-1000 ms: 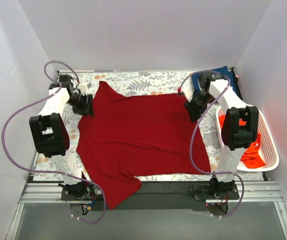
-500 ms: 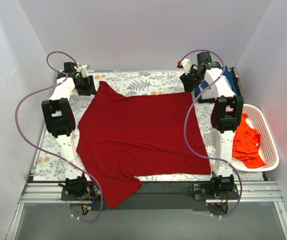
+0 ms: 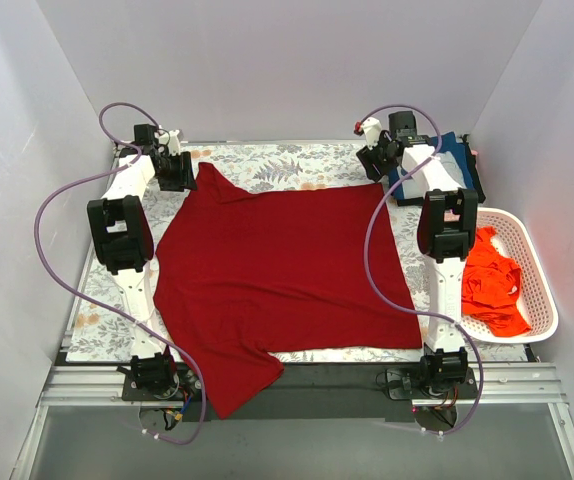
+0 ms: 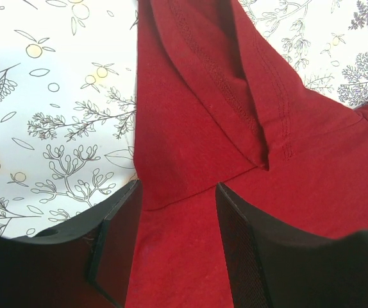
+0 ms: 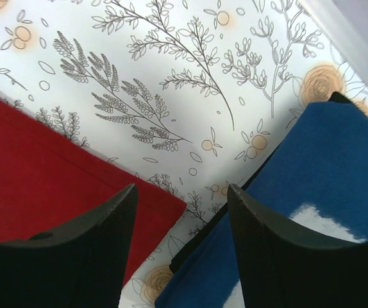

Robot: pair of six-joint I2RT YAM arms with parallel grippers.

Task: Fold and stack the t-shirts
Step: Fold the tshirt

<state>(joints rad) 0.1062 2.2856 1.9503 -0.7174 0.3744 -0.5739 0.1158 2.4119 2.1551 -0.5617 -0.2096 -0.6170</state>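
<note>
Hovering over the far sleeve of the dark red t-shirt (image 3: pixel 277 260), the left gripper (image 4: pixel 177 189) is standing spread; the right gripper (image 5: pixel 182 192), also spread, is hanging beside its hem corner.

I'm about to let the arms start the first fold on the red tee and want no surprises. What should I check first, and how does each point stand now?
1. Dark red t-shirt lies fully on the floral table cloth: not ok. Its near sleeve hangs past the cloth's near edge.
2. Left jaws open and empty: ok. They stand apart over the shirt's far-left part, where the cloth is folded over.
3. Right jaws open and empty: ok.
4. Right jaws lined up on the shirt's far-right corner: not ok. Their gap shows bare table cloth between that corner and the navy t-shirt.
5. Orange-red t-shirt out of the way: ok. It is in the white basket.
</note>
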